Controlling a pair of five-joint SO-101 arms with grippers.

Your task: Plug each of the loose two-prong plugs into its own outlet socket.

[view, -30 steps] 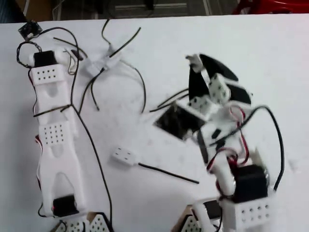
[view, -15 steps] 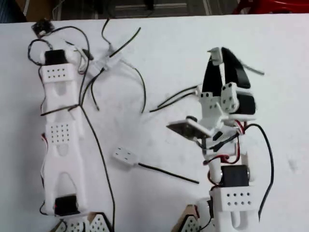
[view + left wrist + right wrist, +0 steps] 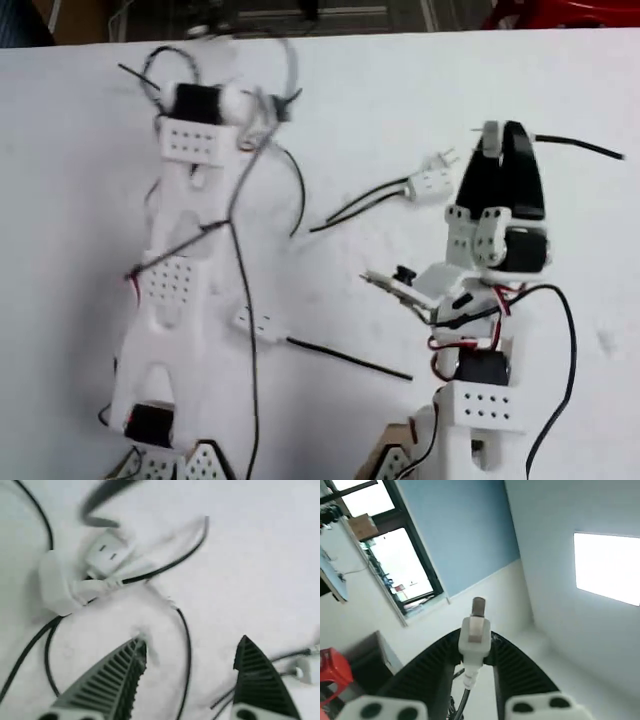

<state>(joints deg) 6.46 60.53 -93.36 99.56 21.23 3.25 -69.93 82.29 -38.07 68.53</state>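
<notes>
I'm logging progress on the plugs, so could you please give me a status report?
Right gripper shut on a plug. Left gripper open, near an outlet socket. Cables tangled around that socket. A second plug lies loose.

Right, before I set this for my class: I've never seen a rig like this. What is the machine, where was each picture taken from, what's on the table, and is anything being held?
These are two small robot arms, side by side at a white table. The wide picture comes from a fixed camera looking down over both. The other two come from cameras on the arms' wrists, so each looks along its own end effector, a two-fingered pincer. The left end effector is open above some black cables and a white socket. The right end effector points up towards the ceiling and is shut on a white plug. Also on the table are a loose plug and a white socket block, each with black cable.
</notes>
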